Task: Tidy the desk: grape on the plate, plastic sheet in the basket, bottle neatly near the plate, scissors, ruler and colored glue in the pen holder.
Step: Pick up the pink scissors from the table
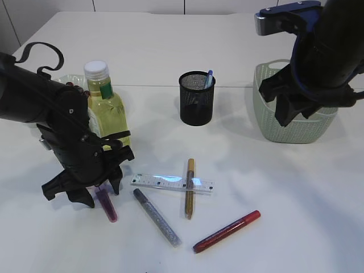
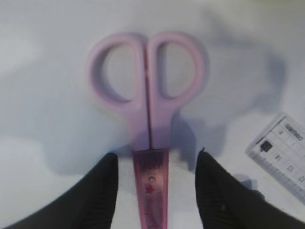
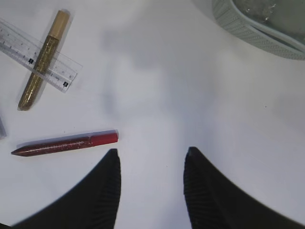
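Pink plastic scissors lie flat on the white surface between the two black fingers of the left hand, which stands about half open with a finger either side of the blade cover and a gap to each; it grips nothing. The handle loops point away from the hand, the covered blades run back under it. Just to its right lies the end of a clear ruler, with a gold glitter glue pen resting crosswise under it. Between hand and ruler a silver glitter glue pen lies at a slant, and farther right a red glitter glue pen lies alone. Behind the left hand a bottle of yellow liquid with a white cap stands upright, close against the arm; a pale plate shows behind it, mostly hidden, and whether the grape sits on it cannot be told.

The right hand hangs above the surface in front of the pale green basket, its fingers likewise about half apart and empty. In the right wrist view the basket rim lies ahead and to the right, with something clear and shiny inside it; the red pen lies ahead to the left. A black mesh pen holder stands between the two hands, farther back, with a blue-tipped item poking out.
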Motion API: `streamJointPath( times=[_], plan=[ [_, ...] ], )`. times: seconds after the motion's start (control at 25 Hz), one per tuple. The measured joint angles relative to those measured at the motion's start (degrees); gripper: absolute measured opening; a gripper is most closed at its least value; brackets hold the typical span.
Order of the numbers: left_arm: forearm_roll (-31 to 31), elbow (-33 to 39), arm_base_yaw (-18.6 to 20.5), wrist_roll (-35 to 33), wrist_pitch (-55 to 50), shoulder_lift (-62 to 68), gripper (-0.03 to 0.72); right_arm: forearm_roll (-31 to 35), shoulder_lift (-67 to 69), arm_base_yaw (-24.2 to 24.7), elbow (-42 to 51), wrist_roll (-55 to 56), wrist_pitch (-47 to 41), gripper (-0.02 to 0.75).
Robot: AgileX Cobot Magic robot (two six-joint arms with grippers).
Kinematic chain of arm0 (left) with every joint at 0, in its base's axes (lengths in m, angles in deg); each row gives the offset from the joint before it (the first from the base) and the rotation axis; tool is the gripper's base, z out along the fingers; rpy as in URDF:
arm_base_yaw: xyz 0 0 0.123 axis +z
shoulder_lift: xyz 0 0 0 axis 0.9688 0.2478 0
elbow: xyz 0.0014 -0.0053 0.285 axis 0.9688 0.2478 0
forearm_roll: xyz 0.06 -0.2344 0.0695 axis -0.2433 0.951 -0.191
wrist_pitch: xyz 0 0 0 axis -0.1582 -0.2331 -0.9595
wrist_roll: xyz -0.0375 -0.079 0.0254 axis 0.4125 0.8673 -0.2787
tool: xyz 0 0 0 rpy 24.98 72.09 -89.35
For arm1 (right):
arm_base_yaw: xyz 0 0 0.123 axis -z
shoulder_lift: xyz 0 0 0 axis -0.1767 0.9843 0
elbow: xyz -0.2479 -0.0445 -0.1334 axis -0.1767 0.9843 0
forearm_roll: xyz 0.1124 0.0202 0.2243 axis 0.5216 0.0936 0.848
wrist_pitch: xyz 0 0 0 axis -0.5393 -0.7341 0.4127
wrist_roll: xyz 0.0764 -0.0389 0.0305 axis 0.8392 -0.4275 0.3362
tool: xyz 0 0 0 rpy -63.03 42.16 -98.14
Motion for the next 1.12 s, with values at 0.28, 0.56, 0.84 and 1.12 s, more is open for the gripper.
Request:
streamJointPath(
  times=[0.28, 0.56, 0.84, 1.12],
  plan=[
    [-1.28, 0.0, 0.0, 0.0, -1.26, 0.0, 0.386, 0.0, 0.0, 0.0, 0.0, 0.0, 0.0, 0.353],
    [-1.5, -0.62, 0.0, 0.0, -2.33, 0.72, 0.384, 0.0, 0.0, 0.0, 0.0, 0.0, 0.0, 0.353],
    [-1.5, -0.66, 0.0, 0.0, -2.55, 0.84, 0.365, 0.0, 0.0, 0.0, 0.0, 0.0, 0.0, 0.353],
    [-1.69, -0.66, 0.0, 0.0, -3.24, 0.84, 0.197, 0.0, 0.0, 0.0, 0.0, 0.0, 0.0, 0.353]
  ],
)
